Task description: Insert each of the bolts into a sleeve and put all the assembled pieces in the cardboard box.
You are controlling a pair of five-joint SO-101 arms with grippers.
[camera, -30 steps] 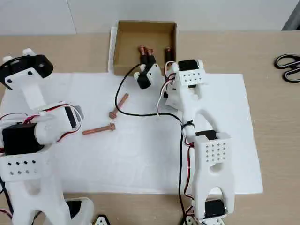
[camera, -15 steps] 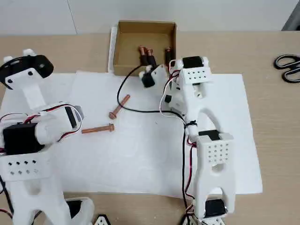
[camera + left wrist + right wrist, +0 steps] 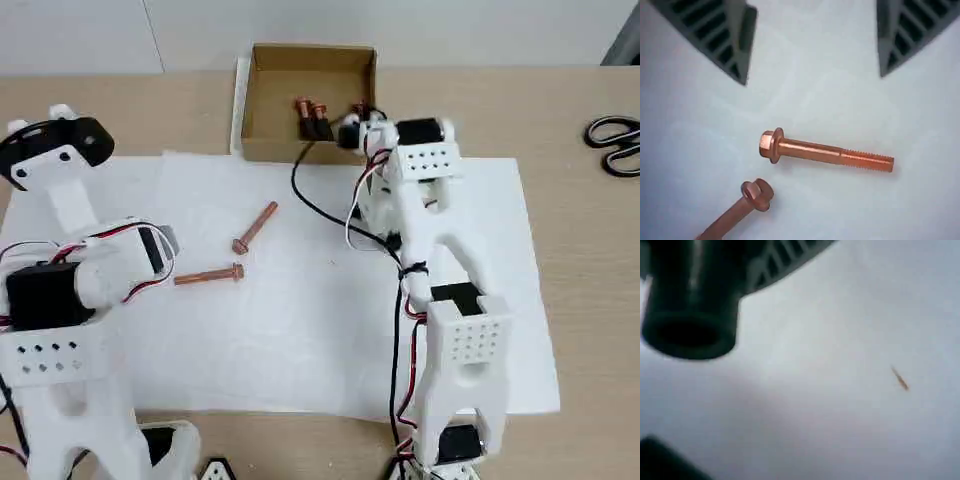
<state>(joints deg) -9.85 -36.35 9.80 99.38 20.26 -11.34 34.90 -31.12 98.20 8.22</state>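
Bolts (image 3: 825,154) loose beneath wide-open, empty left end effector (image 3: 813,77); right end effector (image 3: 350,132) tight around black sleeve (image 3: 690,325)

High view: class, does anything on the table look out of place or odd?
Two bare bolts lie loose and askew on the white sheet, outside the cardboard box and with nothing fitted on them. The right pincer holds a black sleeve by the box. Scissors at the table's edge have no part in this job.

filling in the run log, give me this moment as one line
left tool: open near bolt | second bolt: loose beside it on sheet | right tool: shut on sleeve at cardboard box
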